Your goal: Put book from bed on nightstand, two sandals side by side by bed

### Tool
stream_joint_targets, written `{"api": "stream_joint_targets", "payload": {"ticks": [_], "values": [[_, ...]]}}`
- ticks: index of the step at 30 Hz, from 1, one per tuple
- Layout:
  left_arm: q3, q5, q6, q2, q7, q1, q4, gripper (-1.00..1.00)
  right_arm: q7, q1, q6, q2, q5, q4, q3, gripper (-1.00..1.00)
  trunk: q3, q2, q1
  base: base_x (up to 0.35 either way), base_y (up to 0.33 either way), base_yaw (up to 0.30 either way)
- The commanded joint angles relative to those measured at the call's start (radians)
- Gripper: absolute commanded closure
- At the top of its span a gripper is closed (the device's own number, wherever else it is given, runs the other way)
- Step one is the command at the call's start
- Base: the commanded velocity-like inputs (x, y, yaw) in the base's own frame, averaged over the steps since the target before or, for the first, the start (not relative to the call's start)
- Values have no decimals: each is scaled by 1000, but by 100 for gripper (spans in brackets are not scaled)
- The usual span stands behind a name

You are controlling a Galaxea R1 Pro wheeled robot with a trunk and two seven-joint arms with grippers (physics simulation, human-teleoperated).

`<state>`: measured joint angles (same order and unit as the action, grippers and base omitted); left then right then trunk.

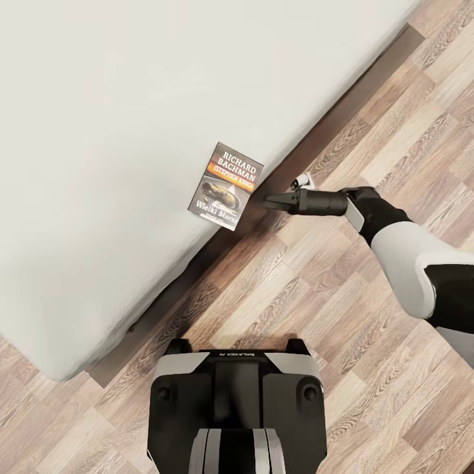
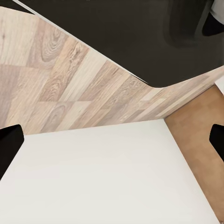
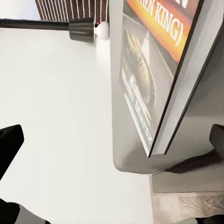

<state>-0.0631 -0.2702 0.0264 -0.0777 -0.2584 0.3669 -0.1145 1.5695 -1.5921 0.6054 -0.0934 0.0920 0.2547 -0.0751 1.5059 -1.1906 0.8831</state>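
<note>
Book flat on the bed, cover up, right at the mattress's long side edge nearest the robot, one corner reaching that edge or slightly over it. Orange band and white "Richard Bachman" lettering readable from the head view; dark picture below it.

Right gripper stretched out level over the floor, just beside the bed's edge and pointing at the book's near side, tips close to it but apart from it. Fingers parted in the right wrist view, dark tips at both sides of the picture with the book and mattress edge between them, nothing clasped. Same view, far across the white mattress: a lamp with black shade and white base in front of a dark slatted headboard.

Dark strip of bed frame running under the mattress edge, along the wood-pattern floor. Robot's black and grey trunk at the foot of the head view.

Left gripper seen from its wrist camera: dark fingertips spread wide apart, released, holding nothing; white surface and wood-pattern floor beyond.
</note>
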Motion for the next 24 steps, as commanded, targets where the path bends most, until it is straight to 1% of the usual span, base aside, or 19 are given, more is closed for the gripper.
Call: {"api": "stream_joint_targets", "payload": {"ticks": [1,5,12,23,24], "values": [[-6,-3,3,-1,-1,0,-1,-100,1,0,11,-1,10,0,-8,-100,0,0,0,0,0,0],[-6,-3,3,-1,-1,0,-1,-100,1,0,10,8,9,-3,-9,-100,0,0,0,0,0,0],[-6,-2,3,-1,-1,0,-1,-100,1,0,10,16,8,-6,-8,-100,0,0,0,0,0,0],[-6,-1,4,-1,-1,0,-1,-100,1,0,10,18,8,-8,-7,-100,0,0,0,0,0,0],[-6,-1,4,-1,-1,0,-1,-100,1,0,10,17,8,-7,-7,-100,3,-7,4,0,0,0]]}}
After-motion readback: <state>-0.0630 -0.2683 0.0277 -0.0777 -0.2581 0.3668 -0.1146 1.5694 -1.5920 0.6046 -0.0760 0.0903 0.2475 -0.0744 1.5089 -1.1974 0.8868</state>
